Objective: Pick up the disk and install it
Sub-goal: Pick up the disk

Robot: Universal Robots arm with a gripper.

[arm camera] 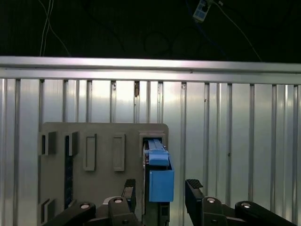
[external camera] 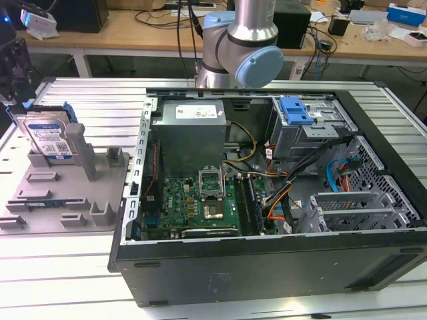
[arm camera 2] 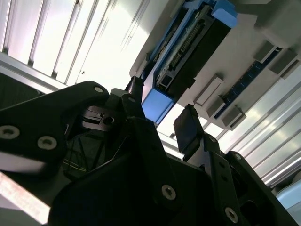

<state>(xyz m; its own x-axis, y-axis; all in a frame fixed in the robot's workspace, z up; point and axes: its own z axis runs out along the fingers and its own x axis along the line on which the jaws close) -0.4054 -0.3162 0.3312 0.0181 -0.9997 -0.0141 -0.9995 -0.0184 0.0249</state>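
Observation:
The disk [external camera: 48, 137] stands on edge in a slot of the grey holder plate [external camera: 67, 193] at the exterior view's left, its silver face and white-and-blue label showing inside a blue bracket. My gripper [external camera: 13, 93] hangs just above it at that view's left edge. In both wrist views the gripper [arm camera: 161, 188] [arm camera 2: 162, 106] is open, with one black finger [arm camera: 129, 188] on each side of the disk's blue bracket end [arm camera: 161, 181] [arm camera 2: 157, 106]. A small gap shows on both sides.
An open computer case [external camera: 267, 260] lies at the exterior view's centre and right, holding a grey power supply [external camera: 190, 130], a motherboard [external camera: 193, 200] and a drive cage with a blue latch [external camera: 295, 110]. The slatted metal table [external camera: 60, 267] carries everything. A cluttered bench [external camera: 133, 30] runs behind.

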